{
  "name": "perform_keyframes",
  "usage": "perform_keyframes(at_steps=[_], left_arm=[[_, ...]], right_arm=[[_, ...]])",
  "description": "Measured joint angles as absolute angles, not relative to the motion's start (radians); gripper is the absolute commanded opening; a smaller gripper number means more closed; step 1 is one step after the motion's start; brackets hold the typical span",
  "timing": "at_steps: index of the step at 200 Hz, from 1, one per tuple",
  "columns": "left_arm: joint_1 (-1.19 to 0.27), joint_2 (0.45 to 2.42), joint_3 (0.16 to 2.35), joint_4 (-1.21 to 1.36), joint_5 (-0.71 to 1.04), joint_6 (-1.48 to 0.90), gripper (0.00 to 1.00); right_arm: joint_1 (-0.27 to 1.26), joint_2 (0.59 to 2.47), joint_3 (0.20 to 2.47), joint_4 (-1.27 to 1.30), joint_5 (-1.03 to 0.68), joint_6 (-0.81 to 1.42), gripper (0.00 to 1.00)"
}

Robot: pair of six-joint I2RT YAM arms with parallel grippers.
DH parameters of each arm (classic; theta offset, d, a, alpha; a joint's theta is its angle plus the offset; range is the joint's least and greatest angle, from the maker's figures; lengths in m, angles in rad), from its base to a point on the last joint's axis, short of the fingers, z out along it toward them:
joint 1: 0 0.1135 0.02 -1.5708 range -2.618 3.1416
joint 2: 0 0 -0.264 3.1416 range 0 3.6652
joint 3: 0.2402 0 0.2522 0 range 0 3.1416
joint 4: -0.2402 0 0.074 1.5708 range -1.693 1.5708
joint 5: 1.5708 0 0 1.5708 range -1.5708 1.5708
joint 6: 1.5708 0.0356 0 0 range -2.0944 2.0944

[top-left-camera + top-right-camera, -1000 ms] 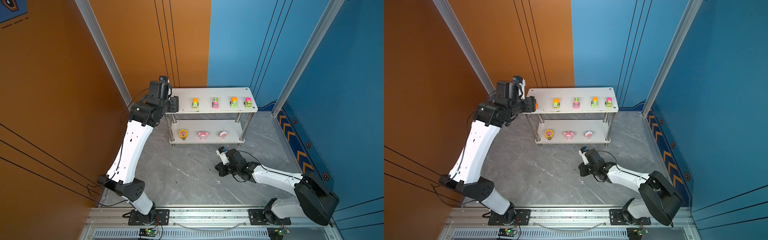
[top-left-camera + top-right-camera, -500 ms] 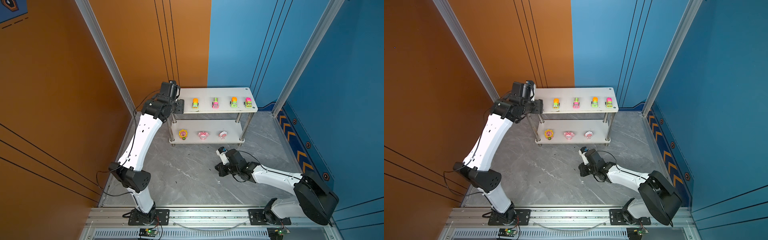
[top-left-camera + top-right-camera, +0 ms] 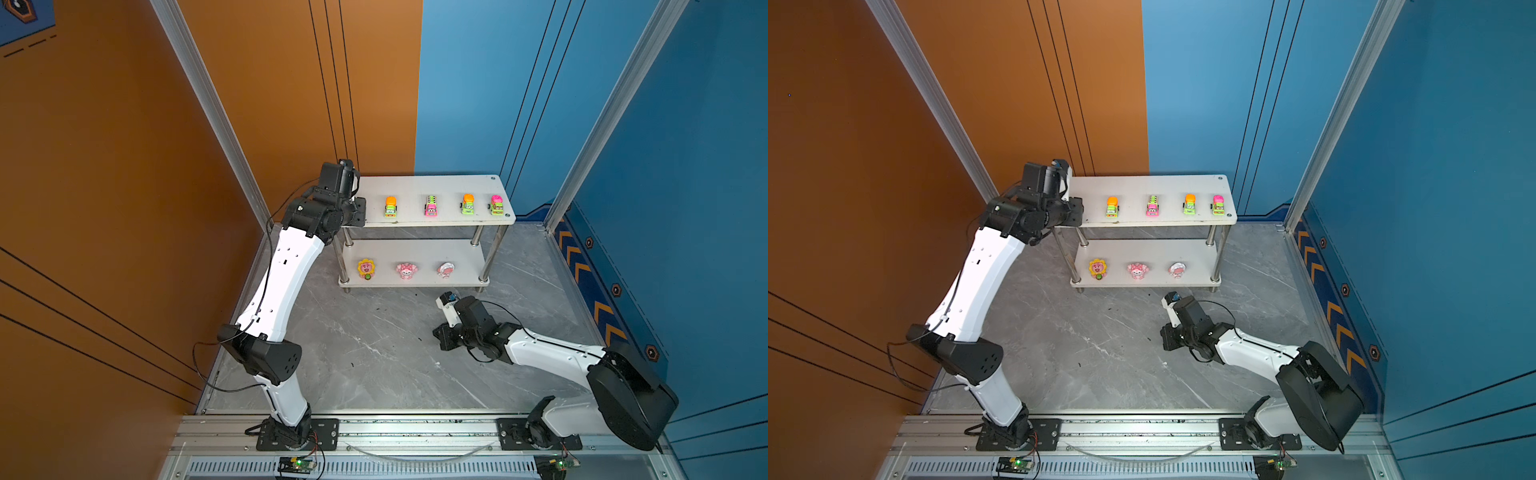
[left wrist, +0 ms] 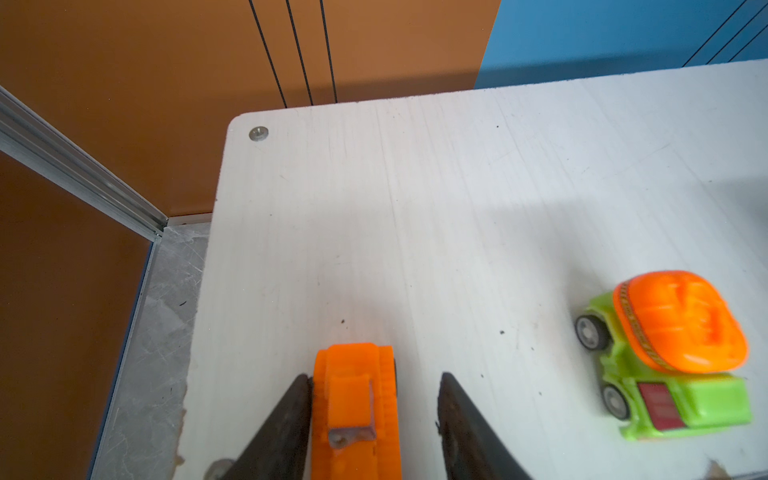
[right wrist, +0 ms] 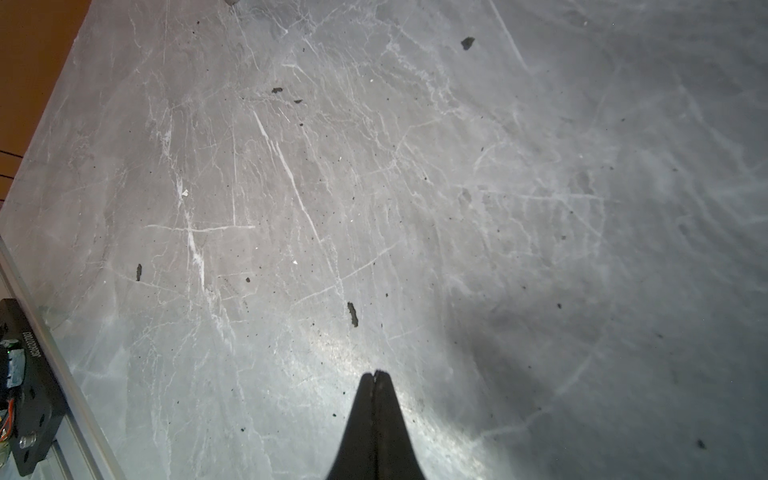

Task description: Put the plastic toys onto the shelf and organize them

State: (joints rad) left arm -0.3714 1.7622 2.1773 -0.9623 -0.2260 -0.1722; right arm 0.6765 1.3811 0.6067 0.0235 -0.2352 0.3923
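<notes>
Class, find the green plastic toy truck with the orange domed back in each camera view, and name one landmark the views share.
In a top view: green orange-domed plastic truck, leftmost of four visible cars on the white top board.
In a top view: truck, same spot.
Left wrist: truck on that board, apart from an all-orange toy.
Right wrist: not in it.
Shared landmark (not right wrist): the white top board.

- Shelf (image 3: 449, 187): white two-tier rack on chrome posts, standing upright.
- Four cars (image 3: 431, 205) sit spaced in a row on its top board.
- Orange truck (image 4: 355, 407) is at that board's left end.
- Three figurines (image 3: 406, 270) line the lower board.
</notes>
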Motion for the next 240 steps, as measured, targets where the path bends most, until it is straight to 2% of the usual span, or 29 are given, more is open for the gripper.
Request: perform_keyframes(at_steps=[20,40,59,98,111,118,130,137,155,185,188,190,191,193,240], left_arm=[[-0.371,1.762,2.177,-0.962,-0.226,-0.167,0.61],[-0.371,1.762,2.177,-0.962,-0.227,-0.167,0.66],[-0.372,1.761,2.178,-0.962,-0.229,-0.165,0.7],[-0.401,1.707,2.175,-0.962,-0.302,-0.14,0.74],[-0.439,1.643,2.14,-0.947,-0.345,-0.12,0.76],[-0.467,1.591,2.094,-0.928,-0.372,-0.107,0.84],[-0.522,1.489,1.986,-0.879,-0.42,-0.079,0.85],[-0.554,1.424,1.906,-0.836,-0.443,-0.065,1.0],[-0.616,1.251,1.649,-0.687,-0.48,-0.033,0.98],[-0.628,1.031,1.208,-0.415,-0.485,-0.004,0.98],[-0.628,1.013,1.162,-0.384,-0.483,0.0,0.98],[-0.629,1.003,1.135,-0.364,-0.482,0.002,0.98],[-0.629,1.0,1.127,-0.359,-0.482,0.002,0.98],[-0.629,0.991,1.102,-0.345,-0.482,0.004,0.98],[-0.63,0.847,0.714,-0.086,-0.526,0.015,0.98]], right_arm=[[0.677,1.381,0.606,0.023,-0.235,0.392,0.01],[0.676,1.381,0.606,0.023,-0.235,0.392,0.01],[0.675,1.381,0.606,0.023,-0.235,0.392,0.01],[0.669,1.376,0.606,0.023,-0.232,0.392,0.08],[0.661,1.36,0.603,0.022,-0.229,0.391,0.16],[0.656,1.344,0.602,0.019,-0.223,0.389,0.25],[0.648,1.306,0.601,0.016,-0.205,0.392,0.36],[0.645,1.28,0.601,0.012,-0.192,0.39,0.42],[0.639,1.195,0.6,-0.004,-0.138,0.39,0.52],[0.629,1.044,0.599,-0.05,-0.012,0.377,0.68],[0.628,1.029,0.599,-0.056,0.001,0.38,0.73],[0.627,1.019,0.599,-0.06,0.011,0.376,0.9],[0.627,1.016,0.599,-0.061,0.015,0.374,0.95],[0.627,1.006,0.599,-0.065,0.024,0.375,0.99],[0.619,0.852,0.571,-0.096,0.262,0.339,1.0]])
